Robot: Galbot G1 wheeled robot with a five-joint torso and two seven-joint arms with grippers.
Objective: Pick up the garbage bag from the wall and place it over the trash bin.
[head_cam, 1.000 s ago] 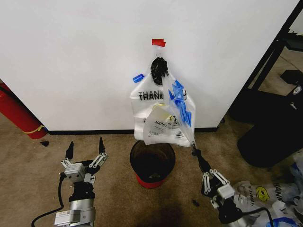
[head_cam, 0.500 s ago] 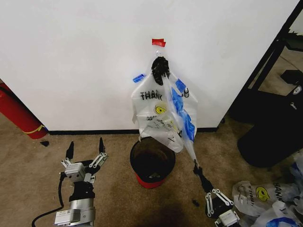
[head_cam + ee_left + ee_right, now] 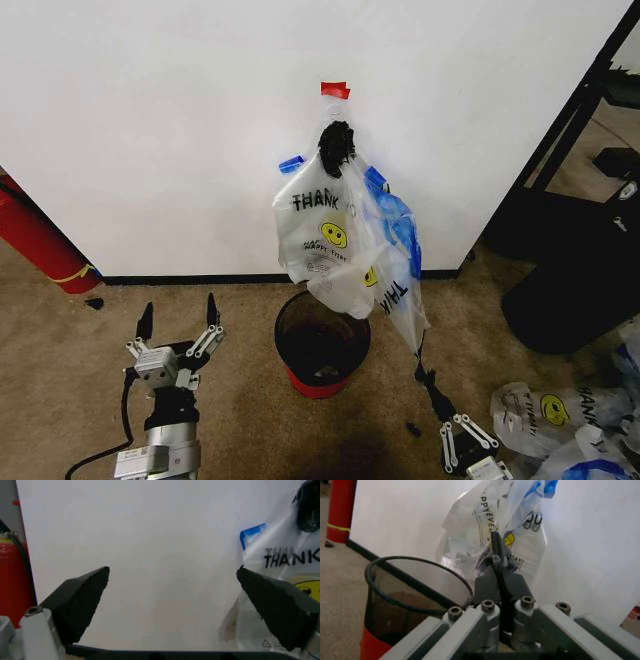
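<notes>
Right gripper [image 3: 432, 378] body cut off at bottom edge; black clump [image 3: 336, 143] hides wall hook.

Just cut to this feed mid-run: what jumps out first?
The cluster of smiley "THANK YOU" bags hanging from the hook on the white wall, right above the black mesh trash bin. One garbage bag is stretched down and to the right, its lower tip pinched in the shut right gripper beside the bin. The left gripper hovers open over the carpet left of the bin.
</notes>
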